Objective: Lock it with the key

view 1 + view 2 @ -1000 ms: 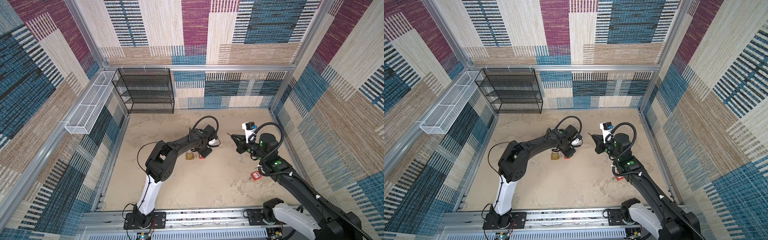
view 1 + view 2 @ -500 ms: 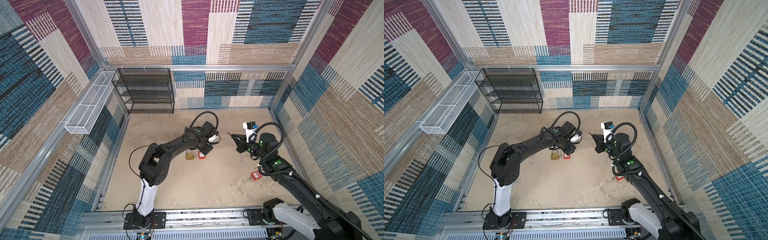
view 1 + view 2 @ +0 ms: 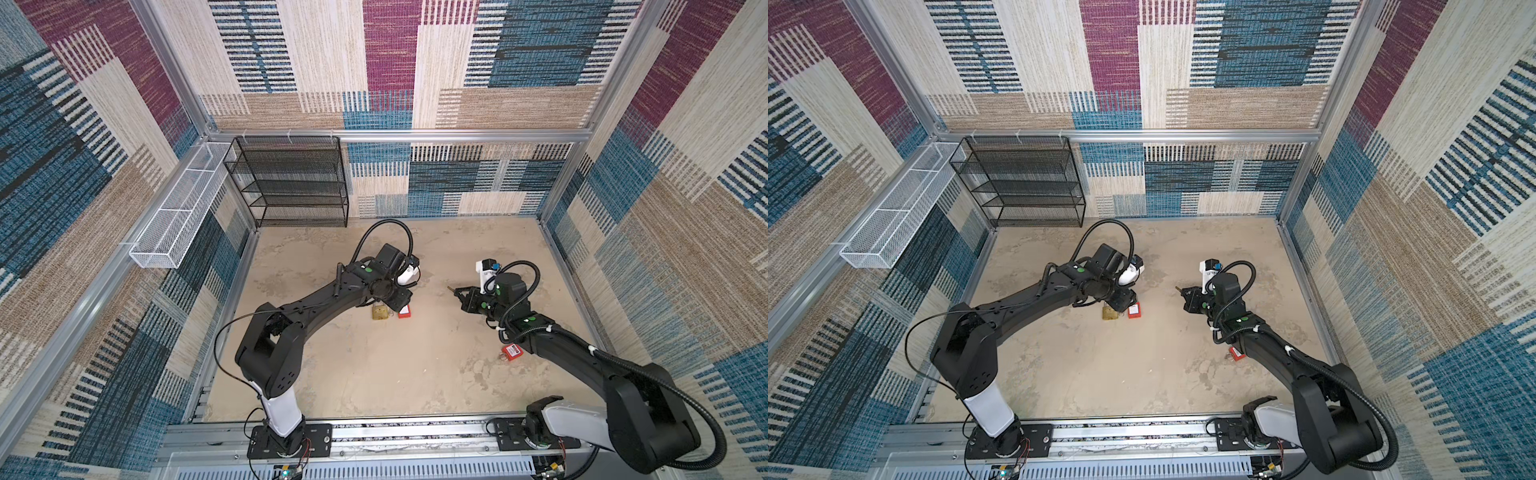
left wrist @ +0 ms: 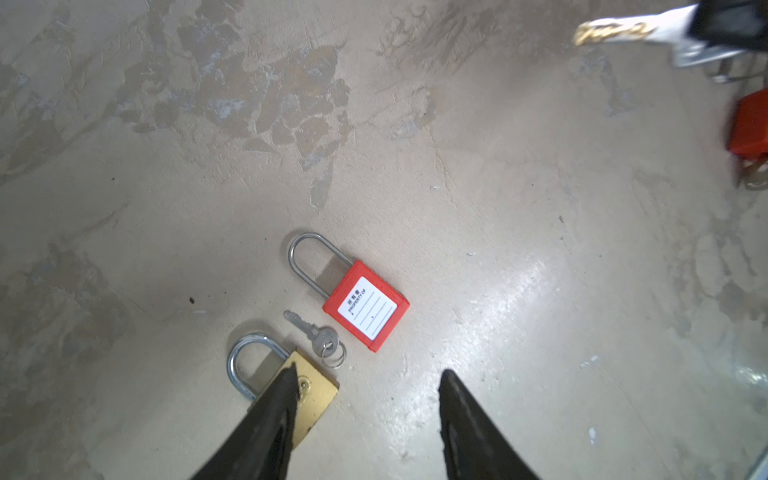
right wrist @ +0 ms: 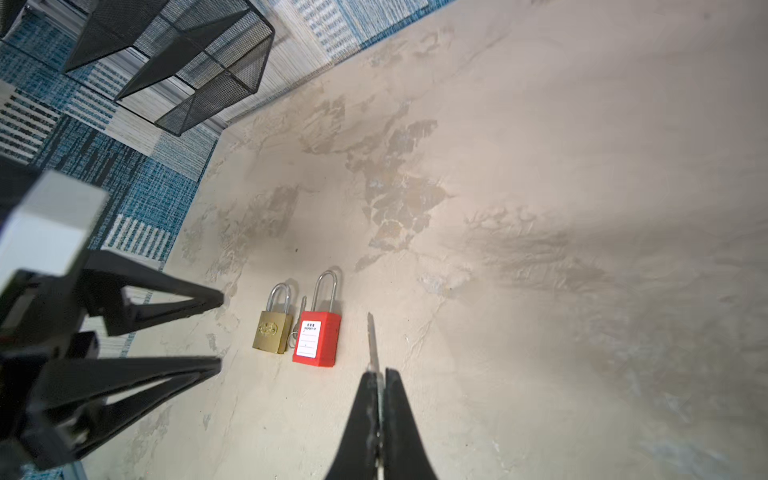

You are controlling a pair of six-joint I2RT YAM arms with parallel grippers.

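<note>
By the gold lock [image 4: 318, 397], the left gripper [image 4: 368, 372] hangs spread apart, ready to grab. The right gripper [image 5: 379, 374] pinches a key [image 5: 371, 340] tight, to turn it.

Both top views sit high overhead at the near edge, looking steeply down on the whole worktop [image 3: 374, 374], far off, nearly identical framing. Left wrist view hangs close over the worktop, facing down at brass padlock [image 4: 318, 397] and red padlock [image 4: 365, 307]. Right wrist view looks more obliquely from farther back and shares both padlocks.
</note>
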